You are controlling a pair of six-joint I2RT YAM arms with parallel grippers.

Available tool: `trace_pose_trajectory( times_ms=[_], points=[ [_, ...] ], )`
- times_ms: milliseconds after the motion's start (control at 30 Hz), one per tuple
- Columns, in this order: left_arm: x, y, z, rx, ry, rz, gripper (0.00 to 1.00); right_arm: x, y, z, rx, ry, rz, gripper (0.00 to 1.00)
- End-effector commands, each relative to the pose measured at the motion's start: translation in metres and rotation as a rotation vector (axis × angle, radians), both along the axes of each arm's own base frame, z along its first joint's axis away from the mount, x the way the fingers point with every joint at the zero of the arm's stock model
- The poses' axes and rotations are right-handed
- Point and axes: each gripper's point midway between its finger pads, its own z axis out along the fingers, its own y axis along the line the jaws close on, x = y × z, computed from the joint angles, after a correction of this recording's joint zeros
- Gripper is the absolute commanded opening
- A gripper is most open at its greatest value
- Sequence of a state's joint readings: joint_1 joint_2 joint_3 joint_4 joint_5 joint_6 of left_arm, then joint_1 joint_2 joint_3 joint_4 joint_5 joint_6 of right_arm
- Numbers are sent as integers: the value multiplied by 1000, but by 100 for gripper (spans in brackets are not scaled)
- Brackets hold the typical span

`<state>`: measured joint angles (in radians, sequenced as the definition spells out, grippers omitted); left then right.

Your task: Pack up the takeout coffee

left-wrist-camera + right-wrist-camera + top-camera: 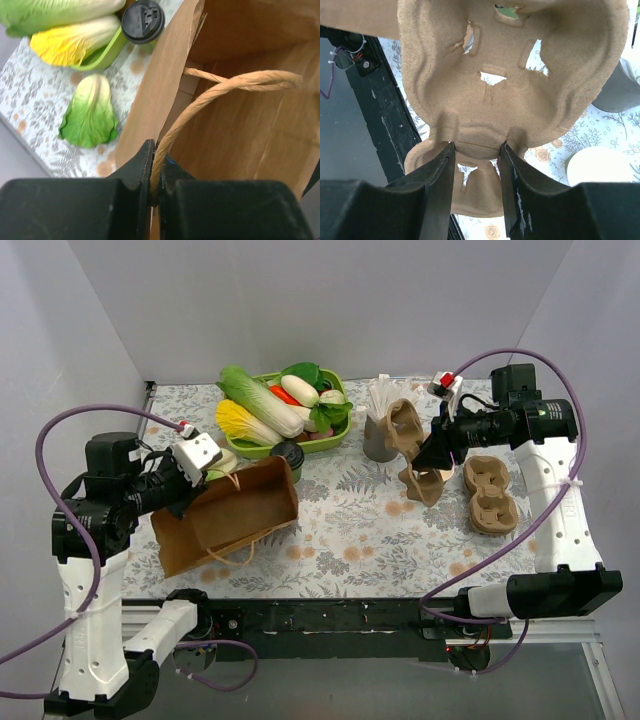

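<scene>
the takeout coffee [290, 457] stands outside the paper bag [240, 515], just beyond its far rim. the left gripper [155, 167] is pinched on the bag's handle [235, 82]; a tug could tear it or topple the bag. the right gripper [476, 160], well right of the bag, clamps a pulp carrier [510, 75] whose thin rib may slip. a floral cloth [370, 530] lies under the bag; white walls [330, 300] enclose it.

Lab test booth: plain white walls [330, 300], floral-cloth table [350, 530].

The floral-patterned table [360, 530] bears a brown paper bag [235, 520] by the left end effector [156, 165] and stacked pulp cup carriers [490, 495] beside the right end effector [476, 150].
</scene>
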<state>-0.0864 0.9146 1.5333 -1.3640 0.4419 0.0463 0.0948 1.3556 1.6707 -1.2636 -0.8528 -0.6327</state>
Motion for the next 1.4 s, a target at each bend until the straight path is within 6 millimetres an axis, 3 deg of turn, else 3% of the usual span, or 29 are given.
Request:
trace_pose_trajectory(
  times_ms=[0, 233, 433, 500, 633, 767, 833, 967, 1100, 1133, 1200, 1233, 1367],
  points=[
    [-18, -38, 24, -211, 56, -109, 0, 2, 4, 12, 27, -3, -12, 1],
    [-27, -60, 14, -313, 169, -194, 0, 5, 4, 14, 26, -7, -33, 1],
    [-19, -77, 21, -391, 231, -277, 0, 2, 1, 20, 19, -33, -60, 1],
    [-7, -79, 20, -395, 258, -277, 0, 4, 3, 32, 42, -59, -63, 1],
    [12, -77, 12, -352, 266, -253, 0, 15, 16, 77, 149, -137, -39, 1],
    [25, -83, 13, -358, 268, -244, 0, 18, 38, 133, 235, -261, 60, 1],
    [30, -92, 8, -362, 297, -258, 0, 16, 46, 143, 219, -325, 92, 1],
    [35, -112, -8, -350, 372, -287, 0, -10, 83, 162, 237, -409, 239, 1],
    [53, -123, -11, -363, 359, -288, 35, -27, 115, 163, 273, -444, 333, 1],
    [57, -124, -8, -367, 348, -287, 50, -24, 123, 167, 294, -471, 340, 1],
    [69, -127, 12, -387, 292, -273, 58, -26, 138, 170, 315, -458, 372, 1],
    [73, -127, 20, -400, 282, -250, 67, -30, 141, 184, 327, -504, 387, 1],
    [78, -125, 57, -434, 204, -212, 80, -45, 163, 172, 305, -494, 485, 1]
  ],
)
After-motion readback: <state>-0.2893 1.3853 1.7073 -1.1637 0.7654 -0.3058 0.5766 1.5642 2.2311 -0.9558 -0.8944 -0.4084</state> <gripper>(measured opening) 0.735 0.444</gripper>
